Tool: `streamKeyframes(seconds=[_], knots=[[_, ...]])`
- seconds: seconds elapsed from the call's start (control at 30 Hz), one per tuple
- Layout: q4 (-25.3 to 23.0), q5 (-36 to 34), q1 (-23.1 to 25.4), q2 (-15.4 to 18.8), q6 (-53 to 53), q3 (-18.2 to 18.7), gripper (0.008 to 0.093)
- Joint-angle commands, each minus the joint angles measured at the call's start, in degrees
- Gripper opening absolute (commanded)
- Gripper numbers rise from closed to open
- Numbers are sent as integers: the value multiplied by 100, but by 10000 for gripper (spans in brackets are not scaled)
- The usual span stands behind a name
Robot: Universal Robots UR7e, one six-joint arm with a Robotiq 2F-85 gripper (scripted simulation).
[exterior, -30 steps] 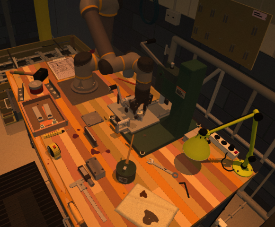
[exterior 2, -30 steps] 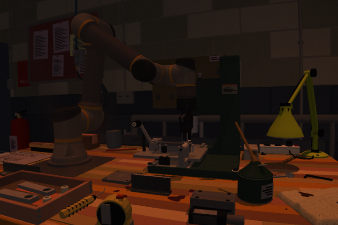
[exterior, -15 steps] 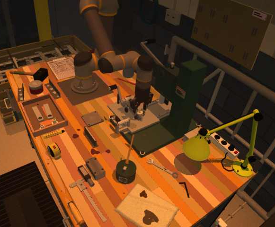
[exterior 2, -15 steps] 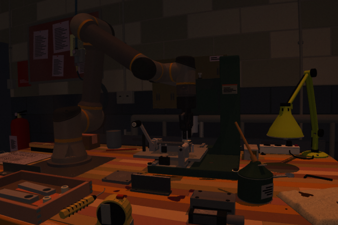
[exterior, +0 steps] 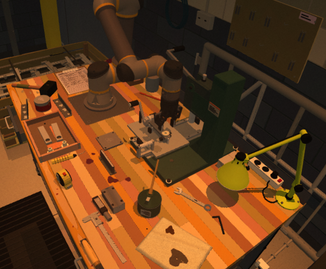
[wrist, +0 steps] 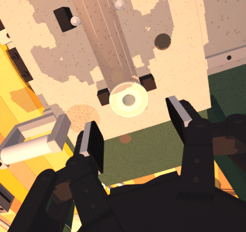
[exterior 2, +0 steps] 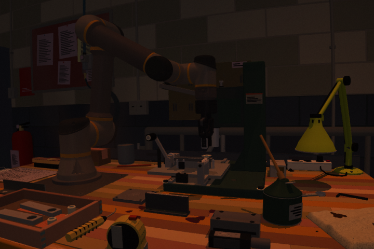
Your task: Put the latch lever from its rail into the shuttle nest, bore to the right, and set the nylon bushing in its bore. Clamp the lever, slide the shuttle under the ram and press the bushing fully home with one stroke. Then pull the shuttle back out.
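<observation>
The latch lever (wrist: 104, 34) lies in the shuttle nest (exterior: 160, 139), its bore end covered by the nylon bushing (wrist: 128, 99). The white bushing (exterior: 166, 133) sits on the lever's end between two dark stops. My gripper (wrist: 135, 129) hangs above it, open and empty. In the second side camera the gripper (exterior 2: 205, 144) is above the shuttle (exterior 2: 193, 167), left of the green press column (exterior 2: 253, 117). The clamp handle (exterior: 138, 108) with its black knob leans up at the shuttle's left end. A white-handled pull (wrist: 26, 149) juts from the shuttle's front.
The press column (exterior: 224, 110) stands close on the right of the shuttle. A tray (exterior: 51, 136) with two spare levers and bushings lies on the left. An oil pot with a brush (exterior: 149, 202), a wrench (exterior: 192, 198) and a yellow lamp (exterior: 235, 173) stand in front.
</observation>
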Motion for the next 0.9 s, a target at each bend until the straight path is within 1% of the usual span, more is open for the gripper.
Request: streamKeyframes(seconds=[0.0,0.53,0.7,0.77,0.87], knots=[[16,0,0,-11,0,-11,640],[158,0,0,-75,0,-88,640],[566,0,0,-253,0,-332,640],[608,0,0,-266,0,-354,640],[610,0,0,-261,0,-349,580]])
